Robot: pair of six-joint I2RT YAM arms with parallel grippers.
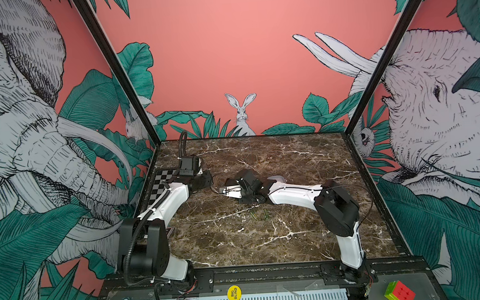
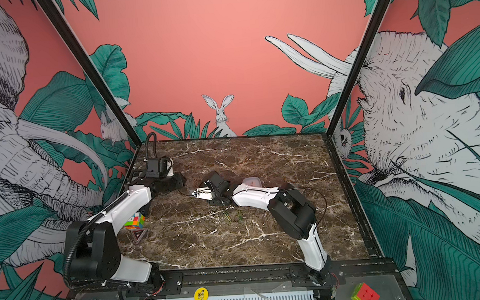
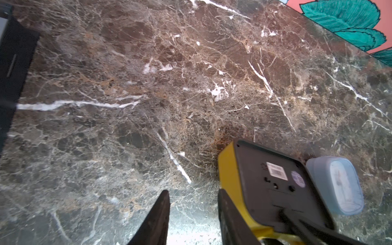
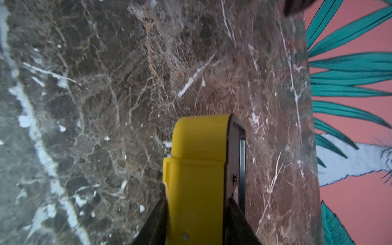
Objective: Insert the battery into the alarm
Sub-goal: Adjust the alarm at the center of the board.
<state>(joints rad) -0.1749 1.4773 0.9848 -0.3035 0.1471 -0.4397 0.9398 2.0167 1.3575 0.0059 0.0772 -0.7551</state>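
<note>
At mid-table, right gripper (image 4: 196, 195): I see its fingers clamped on the yellow alarm (image 4: 199, 161), one on the front side and one on the dark back, with the body standing on edge over the marble table (image 4: 106, 84).
Left gripper (image 3: 193, 192): its fingers are apart with bare marble showing between them. One finger sits just beside the alarm's yellow edge; I cannot tell whether it touches.
Back panel (image 3: 273, 176): it is dark, carries a sticker and small holes, and faces the left wrist camera. A rectangular cover outline shows near the grip. I judge the cover still on, though it is blurred.
Batteries (image 1: 260, 214): in a top view, slim green sticks lie on the table nearer the rig base, well apart from both grippers. I take them for the batteries.
Tub (image 3: 335, 184): pale blue-grey, it sits just behind the alarm and plays no part.
Step in hand: I am holding and presenting the alarm, and nothing is inserted yet.
Next move: I would open the right clamp to let go of the alarm, then bring a left fingertip to the cover to open it. After that I would fetch a battery. This calls for fine placement without twisting the alarm.
</note>
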